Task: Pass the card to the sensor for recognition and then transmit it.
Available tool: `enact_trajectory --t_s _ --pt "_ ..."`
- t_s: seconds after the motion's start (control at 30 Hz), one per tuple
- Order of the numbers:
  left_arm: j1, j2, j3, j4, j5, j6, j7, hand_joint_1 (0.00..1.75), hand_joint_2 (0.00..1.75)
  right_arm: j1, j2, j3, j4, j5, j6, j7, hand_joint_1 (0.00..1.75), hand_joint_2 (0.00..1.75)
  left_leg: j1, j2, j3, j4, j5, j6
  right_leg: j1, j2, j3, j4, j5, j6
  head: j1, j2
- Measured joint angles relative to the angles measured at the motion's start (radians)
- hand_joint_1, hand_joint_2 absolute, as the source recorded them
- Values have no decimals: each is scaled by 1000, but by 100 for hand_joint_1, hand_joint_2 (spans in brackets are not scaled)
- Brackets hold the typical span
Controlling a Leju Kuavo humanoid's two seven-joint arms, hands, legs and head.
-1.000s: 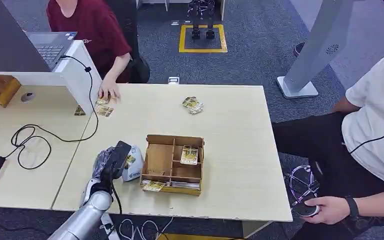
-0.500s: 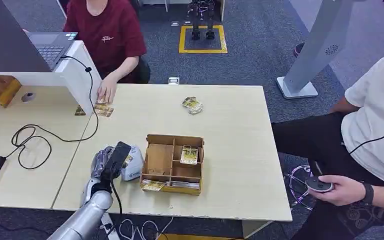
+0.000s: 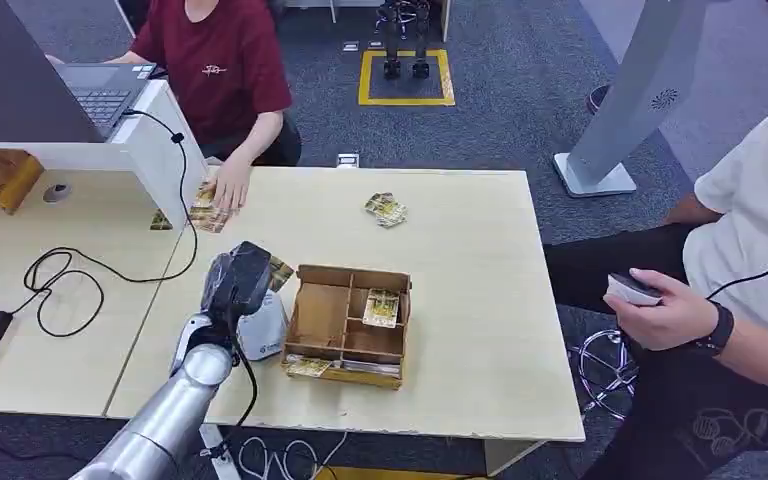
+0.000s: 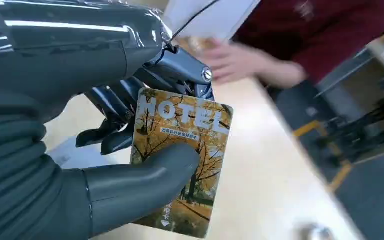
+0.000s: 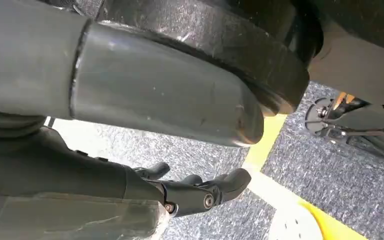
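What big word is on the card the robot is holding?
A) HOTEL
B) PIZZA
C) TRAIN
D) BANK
A: in the left wrist view, the card pinched in the left hand shows HOTEL in big letters across an autumn-tree picture.

Card (image 4: 182,160): orange-yellow autumn tree print, white "HOTEL" lettering. Left hand (image 3: 236,282): dark grey, glossy; fingers (image 4: 111,102) darker. Sensor (image 3: 263,335): white, blue marking. Box (image 3: 345,325): brown. Tabletop (image 3: 470,260): pale beige wood grain. Floor (image 3: 520,90): grey-blue carpet, yellow square outline. Person's shirt (image 3: 222,60): dark red.
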Motion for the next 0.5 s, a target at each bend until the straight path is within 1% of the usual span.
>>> enact_trajectory --t_s 0.07,0.2,0.27,0.4,0.5 --pt "-36 -7 -3 -30 8 21 -19 175 175 -4 0 6 0 5 5 2 0 0 0 0 -1 0 1 1 0 -1 0 0 0 0 0 0" --pt "-87 -12 -5 -64 15 33 -27 175 175 -13 0 19 0 6 12 8 0 0 0 0 -1 0 1 1 0 0 -1 0 1 -1 0 0" --pt "-109 -14 -6 -66 6 57 -36 175 175 -14 0 25 0 8 13 16 0 0 0 0 -1 0 1 1 0 0 -1 0 1 -1 0 0" --pt "-140 -13 -6 -66 1 79 -44 175 175 -18 0 35 0 11 16 21 0 0 0 0 -1 0 1 1 0 0 -1 0 1 -1 -1 0" --pt "-158 -10 -6 -61 -33 130 -61 175 175 -21 0 47 0 20 24 24 0 0 0 0 -1 0 1 1 0 0 -1 0 1 -1 -1 0"
